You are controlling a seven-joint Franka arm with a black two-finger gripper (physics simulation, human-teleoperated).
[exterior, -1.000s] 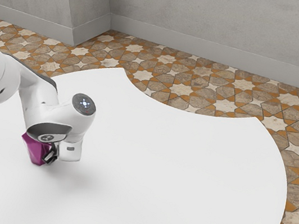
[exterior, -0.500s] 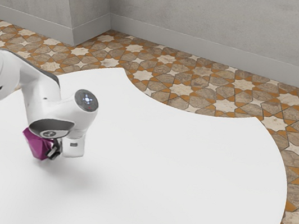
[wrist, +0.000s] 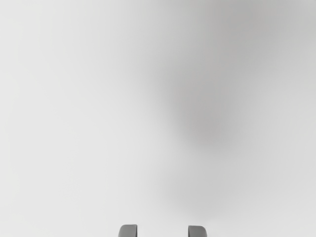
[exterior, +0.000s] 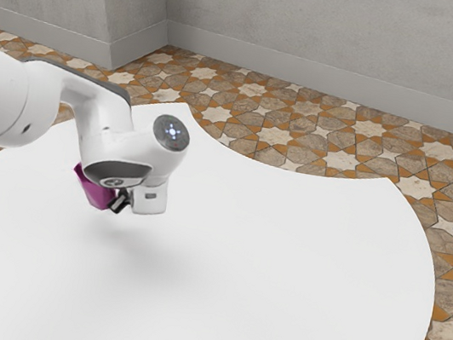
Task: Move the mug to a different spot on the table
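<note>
The scene holds one magenta mug (exterior: 90,192), one white table (exterior: 282,256), and one robot arm (exterior: 13,102) carrying one black gripper (exterior: 118,203) with two fingers (wrist: 128,230).

A big white arm (exterior: 13,102) reaches in from the exterior view's left. It bends at the elbow, and its last part tips down and toward the exterior view's right. The round wrist (exterior: 170,133) has a small blue light on it. Under it sits the hand, tilted a bit and up in the air. The black gripper (exterior: 119,202) pokes out below the hand and holds a purple mug (exterior: 92,192) tight. In the wrist view, two grey fingertips (wrist: 128,230) stand a little apart.
</note>
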